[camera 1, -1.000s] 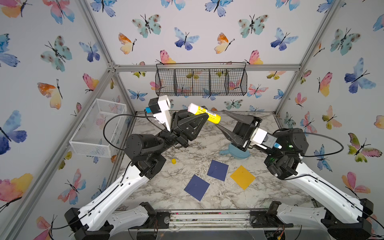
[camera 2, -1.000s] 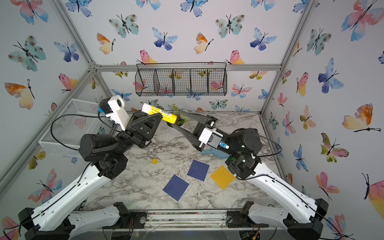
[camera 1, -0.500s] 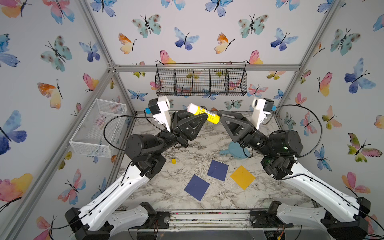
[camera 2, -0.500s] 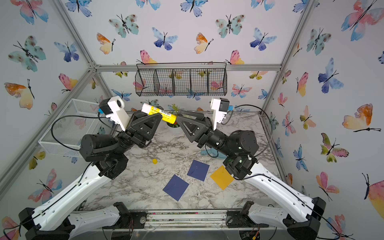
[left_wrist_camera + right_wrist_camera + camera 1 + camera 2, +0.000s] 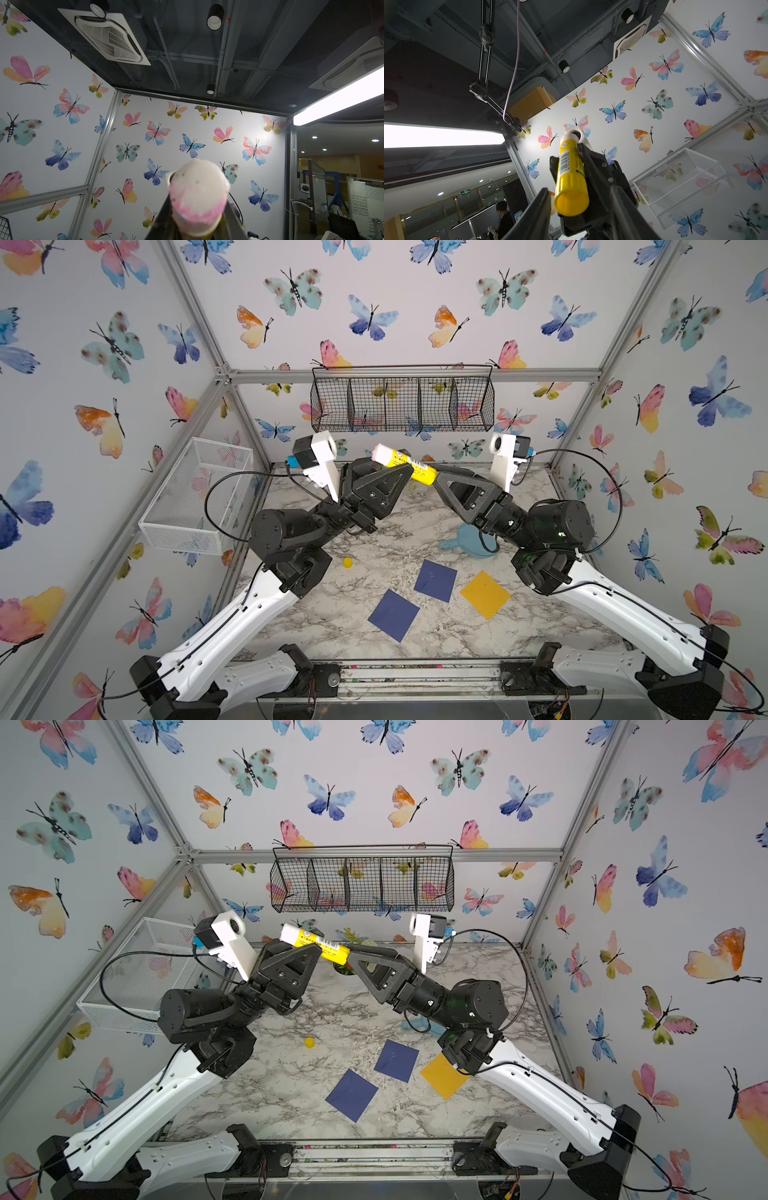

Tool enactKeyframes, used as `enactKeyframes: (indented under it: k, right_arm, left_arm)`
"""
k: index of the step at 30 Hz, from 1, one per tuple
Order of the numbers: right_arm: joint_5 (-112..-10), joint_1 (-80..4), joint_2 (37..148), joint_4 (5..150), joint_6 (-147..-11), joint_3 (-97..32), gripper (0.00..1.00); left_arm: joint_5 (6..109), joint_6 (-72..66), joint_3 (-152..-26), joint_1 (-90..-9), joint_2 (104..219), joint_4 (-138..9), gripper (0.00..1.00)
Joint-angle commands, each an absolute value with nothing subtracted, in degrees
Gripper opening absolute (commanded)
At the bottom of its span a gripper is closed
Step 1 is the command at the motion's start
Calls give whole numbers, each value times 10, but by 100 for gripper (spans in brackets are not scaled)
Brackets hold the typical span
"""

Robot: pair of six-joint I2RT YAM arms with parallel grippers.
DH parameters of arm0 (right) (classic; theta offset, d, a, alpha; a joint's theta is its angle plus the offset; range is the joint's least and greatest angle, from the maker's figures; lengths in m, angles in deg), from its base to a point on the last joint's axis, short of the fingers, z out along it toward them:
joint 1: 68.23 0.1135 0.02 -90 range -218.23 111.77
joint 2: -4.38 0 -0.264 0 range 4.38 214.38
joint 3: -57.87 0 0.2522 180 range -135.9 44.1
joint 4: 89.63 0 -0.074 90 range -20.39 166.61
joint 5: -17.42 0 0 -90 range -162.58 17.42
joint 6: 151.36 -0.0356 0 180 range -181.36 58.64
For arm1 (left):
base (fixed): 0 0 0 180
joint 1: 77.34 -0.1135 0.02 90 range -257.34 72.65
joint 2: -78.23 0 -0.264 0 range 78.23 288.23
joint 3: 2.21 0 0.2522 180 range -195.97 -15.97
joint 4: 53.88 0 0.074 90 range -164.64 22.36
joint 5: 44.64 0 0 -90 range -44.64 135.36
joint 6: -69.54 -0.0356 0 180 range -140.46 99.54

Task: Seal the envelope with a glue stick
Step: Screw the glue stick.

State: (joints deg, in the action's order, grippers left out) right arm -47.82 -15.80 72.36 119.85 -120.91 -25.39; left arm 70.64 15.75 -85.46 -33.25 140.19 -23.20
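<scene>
The glue stick point(image 5: 405, 464) point(image 5: 316, 944) hangs in the air above the back of the table, with my left gripper point(image 5: 392, 467) point(image 5: 305, 949) shut on its middle. Its cap is off, and the white and pink glue tip point(image 5: 198, 193) points away from the right arm. My right gripper point(image 5: 436, 477) point(image 5: 579, 191) is open, its fingers standing on either side of the stick's yellow base end point(image 5: 571, 199) with gaps showing. A small yellow cap point(image 5: 347, 562) lies on the marble. Two dark blue envelopes point(image 5: 435, 580) point(image 5: 393, 615) and an orange one point(image 5: 485, 594) lie flat near the front.
A white wire basket point(image 5: 199, 497) hangs on the left wall and a black wire basket point(image 5: 401, 404) on the back wall. A light blue dish point(image 5: 465, 541) sits under the right arm. A small green plant point(image 5: 353, 940) stands at the back.
The right wrist has rolled over, bringing its camera from the front to above. Its jaws have widened around the stick's yellow end. The left arm and the glue stick have stayed put.
</scene>
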Motion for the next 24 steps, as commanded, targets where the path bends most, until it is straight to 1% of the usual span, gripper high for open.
enactKeyframes:
  k: [1,5,10,16,18,21,24]
  right_arm:
    - [-453,-158,731,1230,-1225,-271,48]
    - [-450,-158,736,1236,-1230,-272,43]
    - [-437,-158,744,1239,-1231,-281,42]
    - [-438,-158,746,1244,-1231,-283,27]
    - [-445,-158,744,1241,-1230,-279,25]
    - [-451,-158,738,1217,-1188,-279,24]
    - [-462,-158,730,1186,-1094,-281,18]
  left_arm:
    - [701,152,-860,-330,1401,-223,0]
    - [703,155,-861,-330,1403,-220,0]
    - [704,159,-860,-330,1405,-218,0]
    - [705,161,-860,-331,1405,-217,0]
    - [705,161,-860,-330,1405,-217,0]
    - [705,162,-860,-330,1405,-217,0]
    - [704,167,-860,-331,1405,-215,0]
